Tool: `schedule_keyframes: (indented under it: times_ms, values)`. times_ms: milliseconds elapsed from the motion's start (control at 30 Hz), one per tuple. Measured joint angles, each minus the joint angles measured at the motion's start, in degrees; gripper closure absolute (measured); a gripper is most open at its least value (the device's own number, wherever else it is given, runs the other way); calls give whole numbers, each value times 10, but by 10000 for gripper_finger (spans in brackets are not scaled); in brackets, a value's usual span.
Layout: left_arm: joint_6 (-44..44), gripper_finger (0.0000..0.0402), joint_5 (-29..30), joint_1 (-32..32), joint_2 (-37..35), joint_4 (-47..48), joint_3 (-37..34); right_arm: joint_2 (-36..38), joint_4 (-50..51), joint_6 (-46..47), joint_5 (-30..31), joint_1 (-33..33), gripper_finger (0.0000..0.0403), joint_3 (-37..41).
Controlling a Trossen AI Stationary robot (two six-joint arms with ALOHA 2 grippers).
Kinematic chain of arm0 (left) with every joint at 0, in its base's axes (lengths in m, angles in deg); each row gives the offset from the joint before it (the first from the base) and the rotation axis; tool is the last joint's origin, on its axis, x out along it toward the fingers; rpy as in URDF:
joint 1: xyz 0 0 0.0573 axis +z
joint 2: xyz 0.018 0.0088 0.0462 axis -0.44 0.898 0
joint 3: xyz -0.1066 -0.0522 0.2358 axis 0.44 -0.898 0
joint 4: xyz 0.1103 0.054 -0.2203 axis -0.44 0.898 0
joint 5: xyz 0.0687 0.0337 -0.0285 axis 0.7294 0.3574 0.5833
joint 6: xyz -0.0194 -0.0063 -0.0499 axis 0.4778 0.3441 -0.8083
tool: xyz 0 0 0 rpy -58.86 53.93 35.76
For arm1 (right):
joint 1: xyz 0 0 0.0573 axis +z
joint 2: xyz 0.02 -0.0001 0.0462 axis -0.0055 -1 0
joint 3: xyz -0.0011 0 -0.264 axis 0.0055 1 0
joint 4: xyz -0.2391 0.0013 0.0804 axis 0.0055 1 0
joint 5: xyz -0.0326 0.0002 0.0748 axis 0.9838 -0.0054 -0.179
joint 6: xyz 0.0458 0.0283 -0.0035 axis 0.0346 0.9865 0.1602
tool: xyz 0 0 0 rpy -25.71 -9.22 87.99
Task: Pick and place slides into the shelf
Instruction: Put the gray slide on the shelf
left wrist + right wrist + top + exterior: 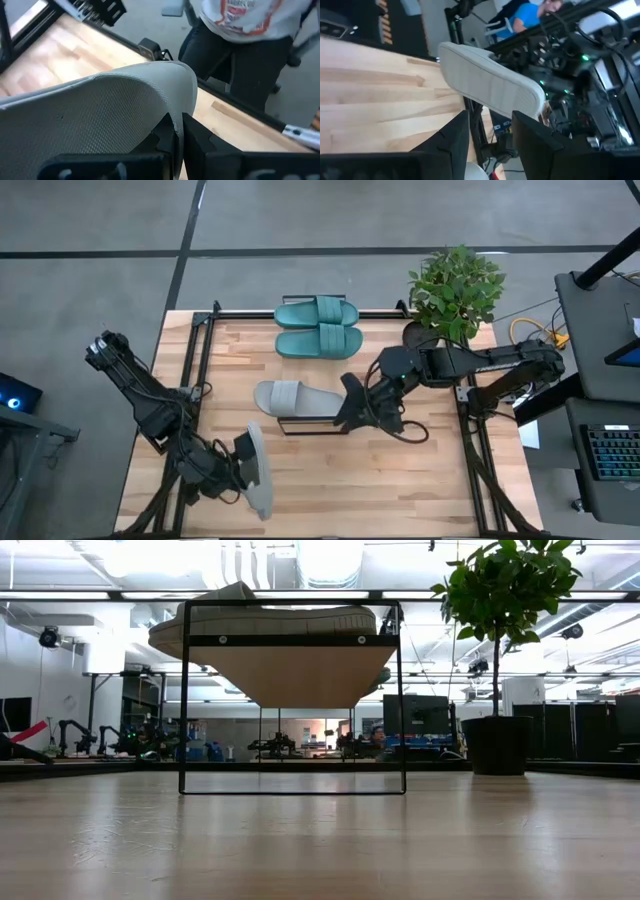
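Slides: teal pair (317,327) at table's 12 o'clock edge; one grey slide (292,398) on the shelf (300,420) mid-table. Left gripper (243,465) pinches second grey slide (258,472) at 7 o'clock near the front edge. Right gripper (347,412) spread beside shelf's 3 o'clock end. Shelf frame mostly hidden from above.

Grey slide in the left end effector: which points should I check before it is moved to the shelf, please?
1. Left end effector is shut on the held grey slide, pinching its edge: ok.
2. Other grey slide lies on top of the shelf: ok.
3. Free room on the shelf for a second slide: cannot tell.
4. Right end effector, open, sits at the end of the other grey slide, so the way to the shelf is crowded: not ok.
5. Teal slides lie on the table beyond the shelf, out of the way: ok.
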Motion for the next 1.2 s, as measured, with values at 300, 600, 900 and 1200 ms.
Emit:
schedule_keyframes:
  times_ms: [300,600,900,1200]
  values:
    - [76,402,-38,19,50,-32,0,-21,-18,82,16,-2,245,-15]
    - [78,402,-44,28,85,-38,1,-131,53,59,30,0,181,-122]
    - [79,402,-72,28,96,-57,-1,-217,58,19,29,-1,177,-215]
    - [83,401,-88,25,97,-68,-2,-272,88,22,29,-3,177,-281]
